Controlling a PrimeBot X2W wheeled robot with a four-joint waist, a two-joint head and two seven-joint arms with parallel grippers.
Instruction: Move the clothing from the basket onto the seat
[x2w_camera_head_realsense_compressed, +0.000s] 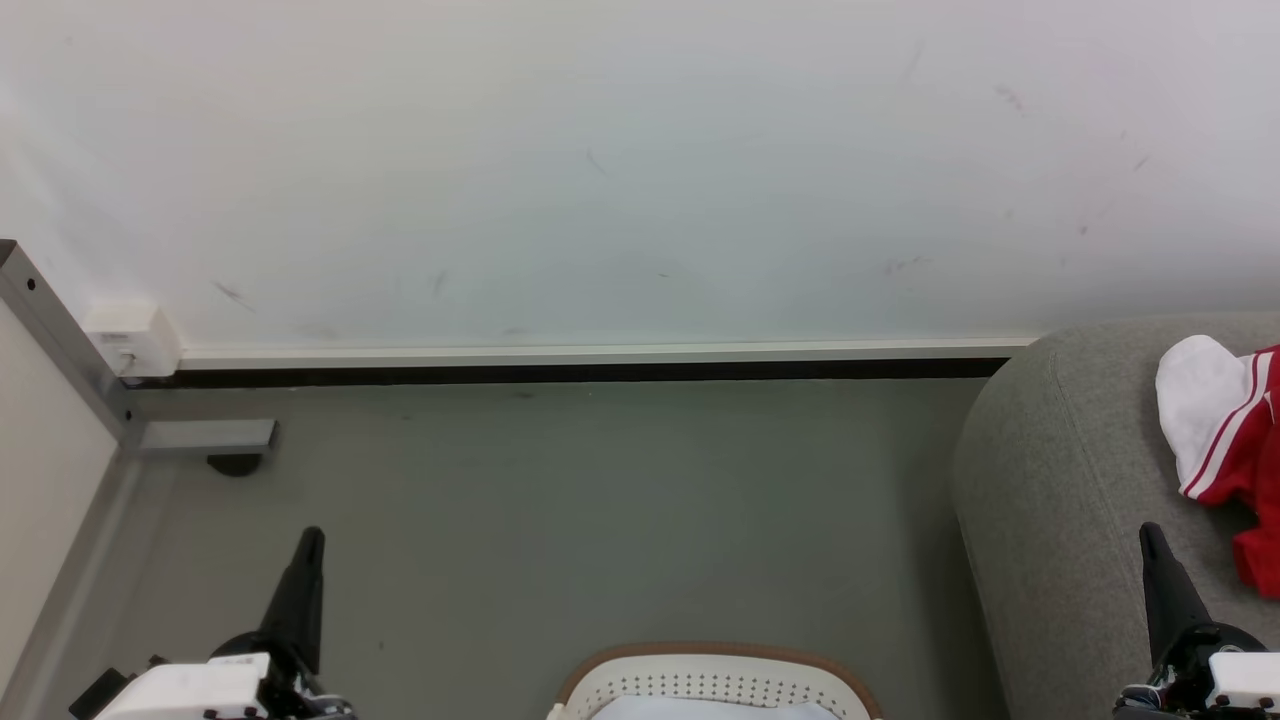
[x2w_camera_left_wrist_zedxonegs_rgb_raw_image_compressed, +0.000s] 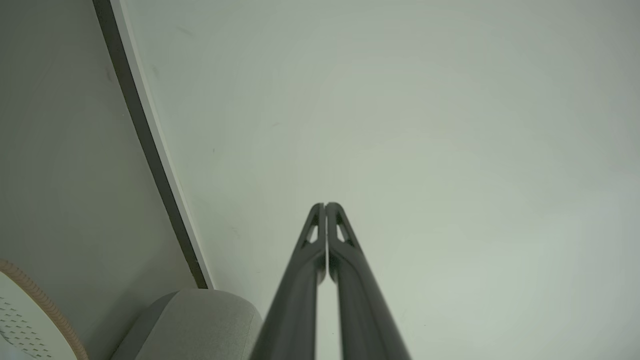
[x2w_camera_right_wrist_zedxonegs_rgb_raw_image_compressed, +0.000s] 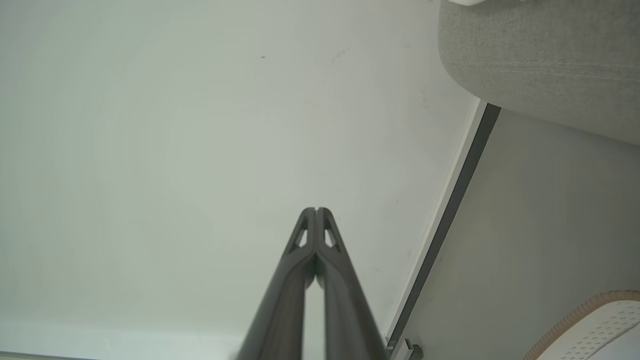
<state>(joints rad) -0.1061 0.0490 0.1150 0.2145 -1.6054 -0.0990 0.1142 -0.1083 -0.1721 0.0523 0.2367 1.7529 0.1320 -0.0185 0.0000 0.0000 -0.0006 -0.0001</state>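
Fingers (x2w_camera_left_wrist_zedxonegs_rgb_raw_image_compressed: 305, 280) pressed together on left gripper (x2w_camera_left_wrist_zedxonegs_rgb_raw_image_compressed: 325, 206) and right gripper (x2w_camera_right_wrist_zedxonegs_rgb_raw_image_compressed: 316, 210), holding nothing. Red-white clothing (x2w_camera_head_realsense_compressed: 1225, 440) lying on seat (x2w_camera_head_realsense_compressed: 1060, 480), far right. Looks nearly finished; cannot tell what remains inside basket (x2w_camera_head_realsense_compressed: 715, 685), near centre.

Seat (x2w_camera_head_realsense_compressed: 1060, 480): light-grey woven cloth, matt, slightly rough, with a stitched seam. Clothing (x2w_camera_head_realsense_compressed: 1225, 430): smooth red and white cloth. Basket (x2w_camera_head_realsense_compressed: 710, 685): white perforated plastic, satin finish, with a tan rim that looks braided. Left gripper (x2w_camera_left_wrist_zedxonegs_rgb_raw_image_compressed: 325, 206) and right gripper (x2w_camera_right_wrist_zedxonegs_rgb_raw_image_compressed: 316, 210): dark, matt, smooth moulded fingers. Wall (x2w_camera_head_realsense_compressed: 640, 180): matt paint, scuffed. Floor (x2w_camera_head_realsense_compressed: 560, 520): smooth, matt grey. Frame post (x2w_camera_head_realsense_compressed: 60, 330): dull grey metal.
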